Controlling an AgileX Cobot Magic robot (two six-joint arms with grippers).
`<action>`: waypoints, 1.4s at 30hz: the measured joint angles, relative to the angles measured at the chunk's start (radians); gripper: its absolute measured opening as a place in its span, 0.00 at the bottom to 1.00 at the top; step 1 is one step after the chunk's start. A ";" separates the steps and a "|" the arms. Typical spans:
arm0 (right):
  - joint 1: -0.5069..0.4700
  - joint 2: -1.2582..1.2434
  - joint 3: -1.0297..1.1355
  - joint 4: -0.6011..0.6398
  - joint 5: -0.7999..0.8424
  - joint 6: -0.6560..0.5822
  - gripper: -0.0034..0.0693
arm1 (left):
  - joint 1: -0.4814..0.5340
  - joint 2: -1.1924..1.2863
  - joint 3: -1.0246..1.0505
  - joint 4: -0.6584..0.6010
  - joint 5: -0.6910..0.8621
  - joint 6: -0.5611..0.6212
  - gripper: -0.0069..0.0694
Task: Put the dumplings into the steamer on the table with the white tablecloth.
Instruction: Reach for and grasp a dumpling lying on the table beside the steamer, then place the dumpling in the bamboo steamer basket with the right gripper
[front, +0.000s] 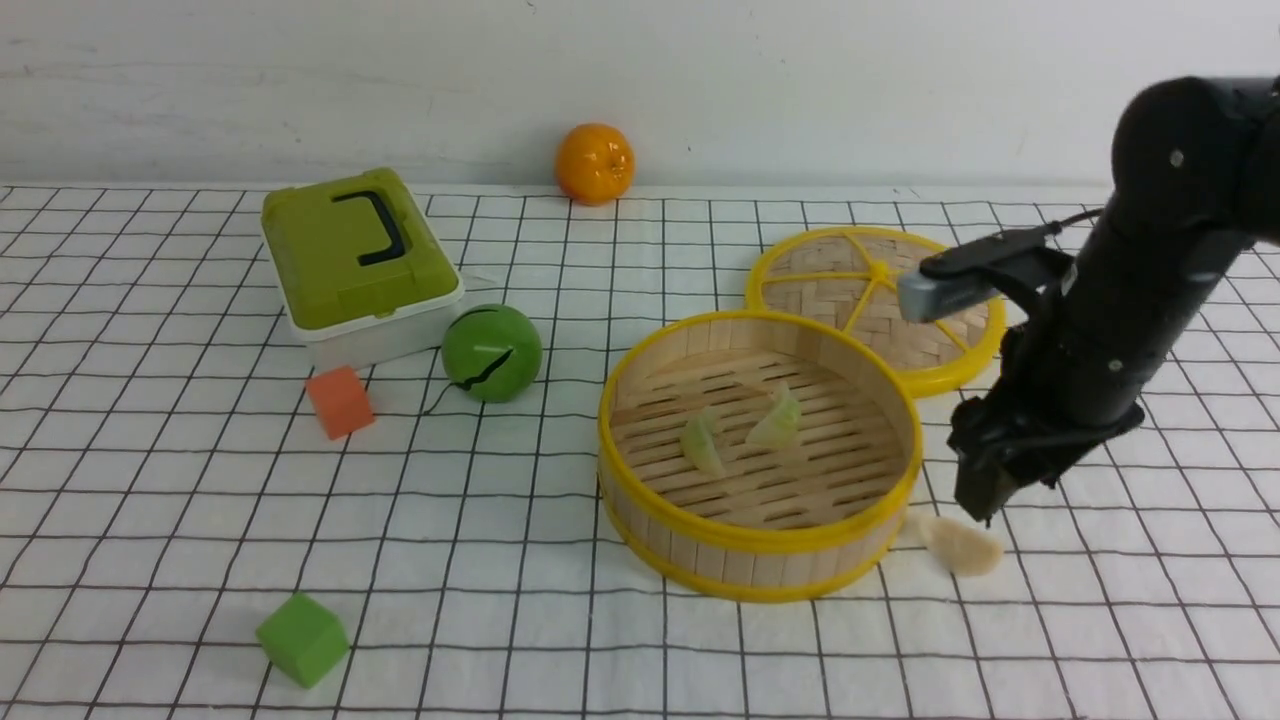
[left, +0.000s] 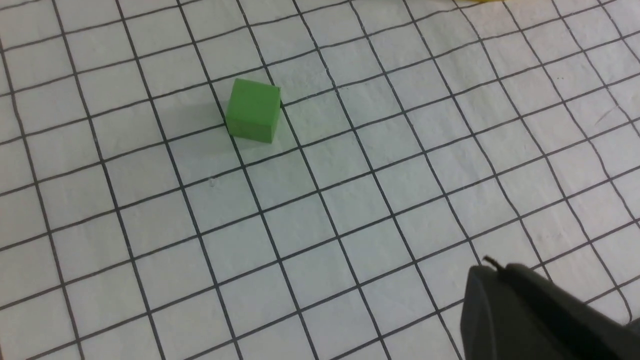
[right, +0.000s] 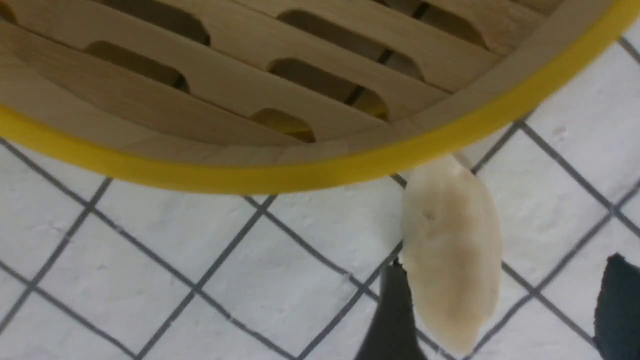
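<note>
Right gripper: your black right gripper (front: 985, 508) hangs low by the steamer's near-right wall. Its jaws are spread above the loose dumpling, and nothing is gripped yet.
Loose dumpling: the creamy-white pleated crescent dumpling (right: 450, 260) lies flat on the white grid-printed tablecloth (front: 150, 480) covering the table. One end is hard against the steamer's base, whether touching you cannot tell. Both fingers are still above it, not touching it.
Steamer: the round bamboo steamer with yellow rims (front: 610, 420) holds a pale green dumpling (front: 702, 443) and a second pale green dumpling (front: 776, 420) on its slatted floor, so this is likely your last pick.
Why so low: the piece lies flat, so the fingers must close at cloth level.
In the way: the steamer wall is right beside the dumpling, so lift above the rim before moving inward.
Nearby: the flat woven lid with yellow spokes (front: 870, 300) sits behind the steamer. The green foam cube (front: 302, 638), orange foam cube (front: 340, 402), cracked green ball (front: 491, 352), green-lidded box (front: 350, 250) and orange fruit (front: 594, 162) lie well apart on the left.
Left gripper: only part of the dark left gripper (left: 500, 300) shows above the cloth, and its jaws are shut.
</note>
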 joint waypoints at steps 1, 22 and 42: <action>0.000 0.016 0.000 0.004 -0.008 -0.016 0.74 | 0.000 0.000 0.007 -0.001 -0.002 0.000 0.10; 0.038 0.090 -0.030 -0.030 0.066 -0.007 0.37 | 0.000 0.000 0.021 0.013 -0.047 0.000 0.11; 0.282 0.015 -0.265 -0.015 0.072 0.222 0.37 | 0.000 0.000 0.021 0.047 -0.095 0.000 0.12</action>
